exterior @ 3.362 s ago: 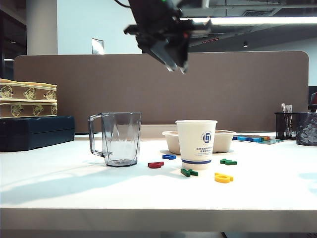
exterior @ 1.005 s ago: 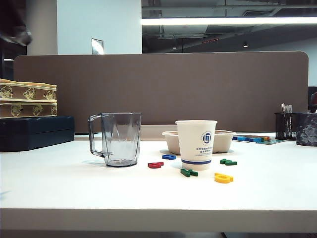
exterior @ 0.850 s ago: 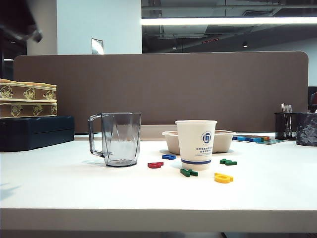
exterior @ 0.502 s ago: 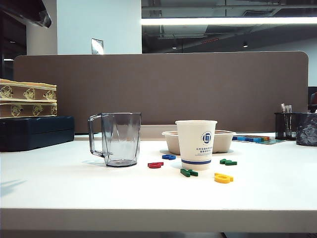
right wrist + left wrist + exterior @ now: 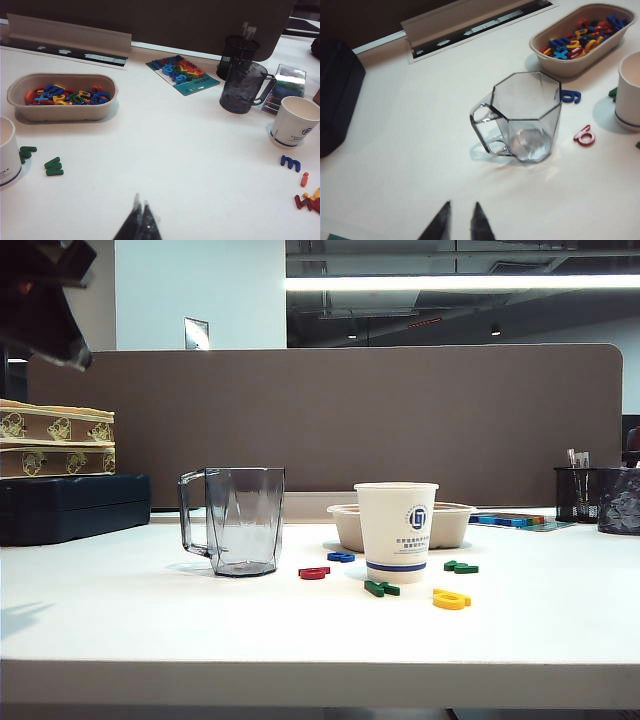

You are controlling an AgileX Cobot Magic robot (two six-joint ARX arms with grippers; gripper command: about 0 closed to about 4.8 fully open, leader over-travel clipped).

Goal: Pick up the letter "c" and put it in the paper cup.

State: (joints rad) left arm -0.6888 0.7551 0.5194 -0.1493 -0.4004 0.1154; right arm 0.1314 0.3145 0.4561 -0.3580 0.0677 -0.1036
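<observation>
Gone from above the cup (image 5: 397, 530), the arm that hung over it in the earliest frame; the left arm (image 5: 45, 300) now shows as a dark shape in the exterior view's top left corner, lower than a second ago. Letters, mug and cup have not shifted.

Letter "c": cannot make it out in any view; the cup's inside is mostly hidden, so cannot tell if it is in there.

Cup stands upright on the worktop (image 5: 120, 620), logo facing the exterior camera. Ringed by small letters lying flat:
- crimson letter (image 5: 314, 572) and blue letter (image 5: 341, 556), on its left
- green letter (image 5: 382, 588), just in front
- second green letter (image 5: 461, 566) and yellow letter (image 5: 451, 598), on its right

Bowl (image 5: 445, 523) sits just behind the cup, full of mixed letters. Mug (image 5: 235, 520) stands clear, upright, left of the cup, handle turned away from it.

Left hand (image 5: 460, 226) is high over the worktop near the mug, fingers a narrow gap apart, nothing between them. Right hand (image 5: 140, 220) hovers over bare worktop, off the cup, fingers pressed together, empty.
</observation>
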